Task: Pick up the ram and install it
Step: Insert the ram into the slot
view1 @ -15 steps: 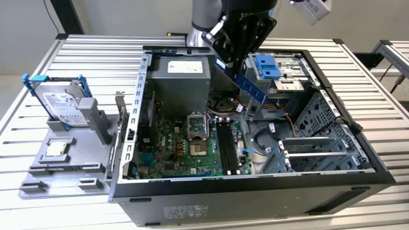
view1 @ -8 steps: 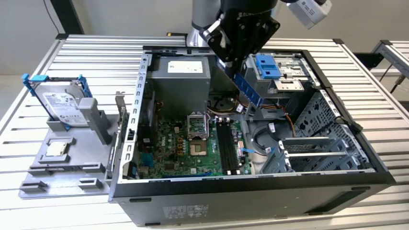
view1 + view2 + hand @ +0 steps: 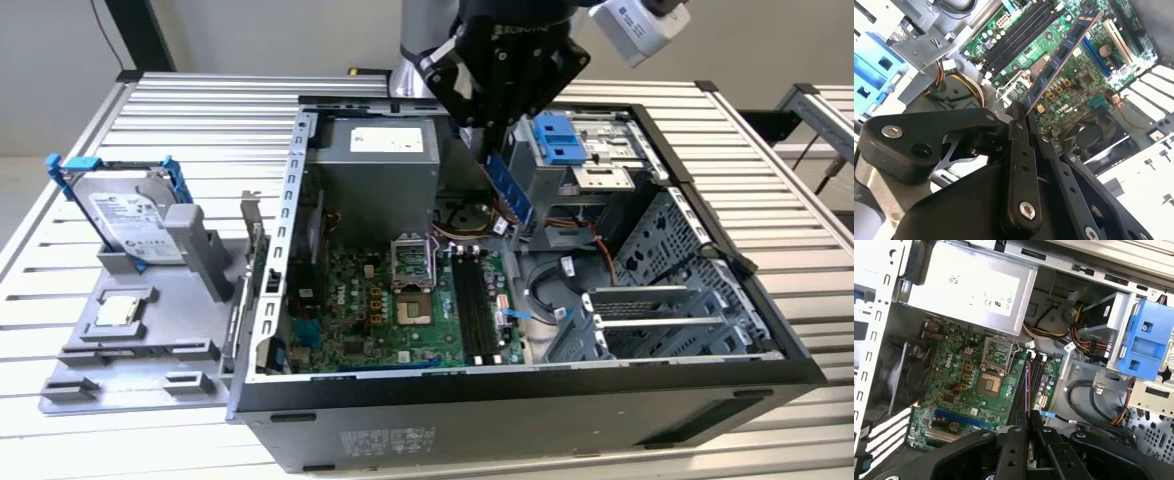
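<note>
Surface: slatted metal table (image 3: pixel 160 100) with a plain pale wall behind it, pretty bare-bones setup.
Case: open tower case (image 3: pixel 534 420) lying on its side on the table, open side facing up, so you can see straight in.
Inside: green motherboard (image 3: pixel 387 310) on the floor of the case. The silver power supply (image 3: pixel 380 160) sits at the far end. The blue drive-bay latch (image 3: pixel 561 140) is just to the exterior view's right of it, on top of the drive cage.
Gripper: black gripper (image 3: pixel 483 125) hangs over the far part of the case, between the power supply and the drive cage. Its fingers are clenched tight on one end of the ram.
Ram: the ram (image 3: pixel 507 185) is a thin blue stick that hangs down from the fingertips at a tilt, with its free end pointing into the case. In the second wrist view you can see its dark chips with the motherboard behind them. In the first wrist view it's edge-on, just a thin line.
Slots: the black memory slots (image 3: pixel 474 300) run along the board beside the CPU socket (image 3: pixel 416 298). The ram is up above them and apart, not seated.
Fan: round black fan (image 3: pixel 1089 132) near the board's edge in the second wrist view.
Side stuff: gray fixture (image 3: pixel 134 350) sits on the table at the exterior view's left, beside the case. A hard drive in a blue bracket (image 3: pixel 127 215) stands upright in it. A small square chip (image 3: pixel 118 312) lies flat a bit nearer the camera.
</note>
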Robot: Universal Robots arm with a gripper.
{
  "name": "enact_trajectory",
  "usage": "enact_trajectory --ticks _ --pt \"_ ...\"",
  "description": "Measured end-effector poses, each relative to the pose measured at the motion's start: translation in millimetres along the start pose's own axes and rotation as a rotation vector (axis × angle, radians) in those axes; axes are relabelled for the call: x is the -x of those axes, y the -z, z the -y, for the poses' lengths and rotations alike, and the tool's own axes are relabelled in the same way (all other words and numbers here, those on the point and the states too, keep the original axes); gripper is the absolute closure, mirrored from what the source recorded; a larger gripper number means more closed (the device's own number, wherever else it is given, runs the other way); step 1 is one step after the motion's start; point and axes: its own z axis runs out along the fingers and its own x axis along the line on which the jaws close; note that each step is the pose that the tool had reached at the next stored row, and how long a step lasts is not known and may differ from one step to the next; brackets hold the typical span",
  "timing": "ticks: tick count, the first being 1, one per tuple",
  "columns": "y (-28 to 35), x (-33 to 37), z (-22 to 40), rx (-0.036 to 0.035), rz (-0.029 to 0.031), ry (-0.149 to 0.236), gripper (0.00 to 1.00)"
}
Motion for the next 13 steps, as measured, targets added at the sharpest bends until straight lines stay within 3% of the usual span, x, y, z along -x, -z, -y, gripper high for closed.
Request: enact_trajectory --ticks 13 --pt "0.0 0.0 0.0 -0.0038 0.0009 -0.215 1.00"
